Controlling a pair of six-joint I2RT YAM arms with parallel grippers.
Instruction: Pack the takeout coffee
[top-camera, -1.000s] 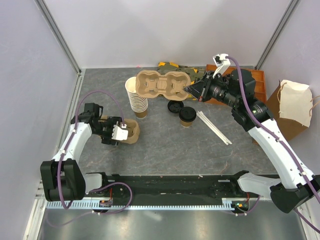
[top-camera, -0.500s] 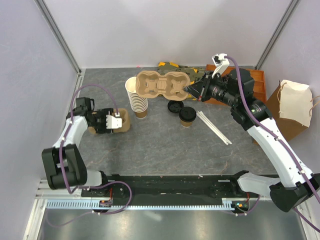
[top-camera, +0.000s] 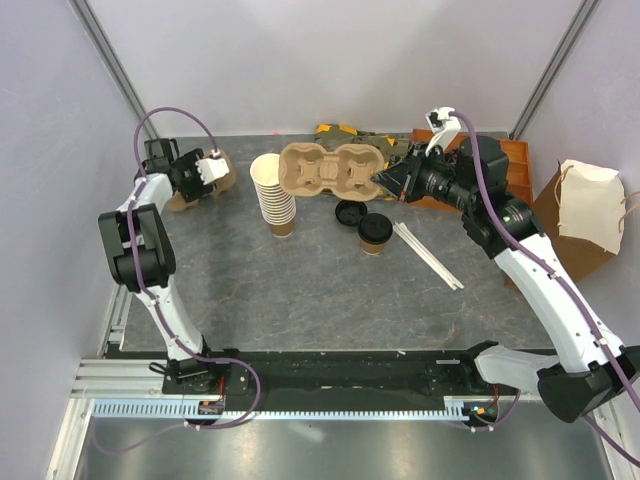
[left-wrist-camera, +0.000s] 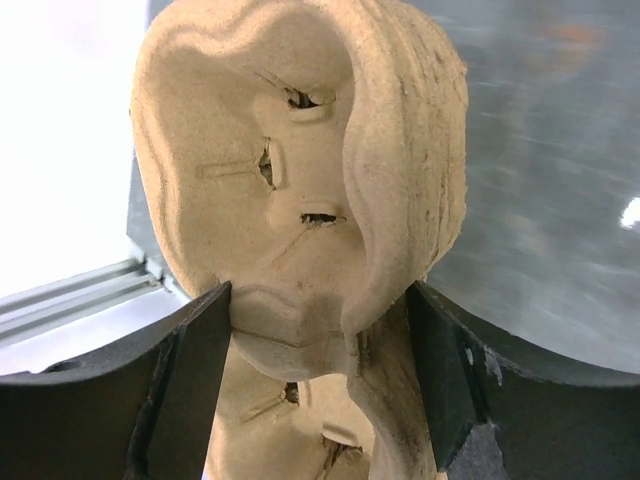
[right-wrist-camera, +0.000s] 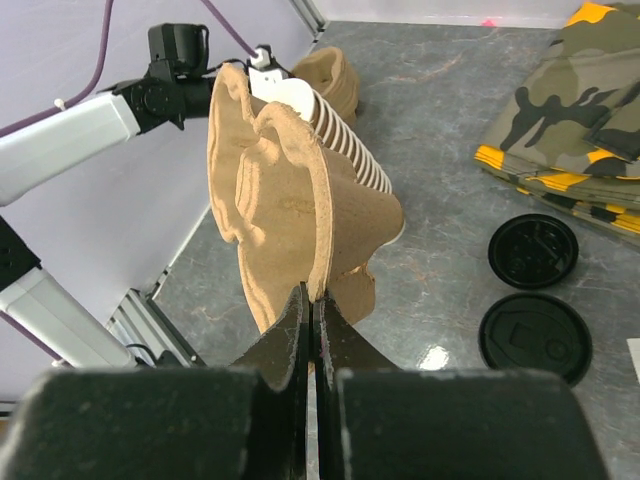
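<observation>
Far-left rear corner of the table (top-camera: 300, 290): the left gripper (top-camera: 208, 168) has its fingers spread wide and pressed against both sides of a stack of pulp carriers (left-wrist-camera: 300, 200), holding it. To its right stands a stack of lidless paper cups (top-camera: 271, 195). Beside the stack, another pulp carrier (top-camera: 325, 170) hangs clear of the table, its rim pinched between the fully closed fingers of the right gripper (right-wrist-camera: 312, 300). Below it lies a loose black lid (top-camera: 350, 212). The takeout coffee (top-camera: 375, 232) stands upright just right of that lid, lidded, touched by neither gripper. White sticks (top-camera: 428, 255) lie further right, then a brown paper bag (top-camera: 585, 215).
</observation>
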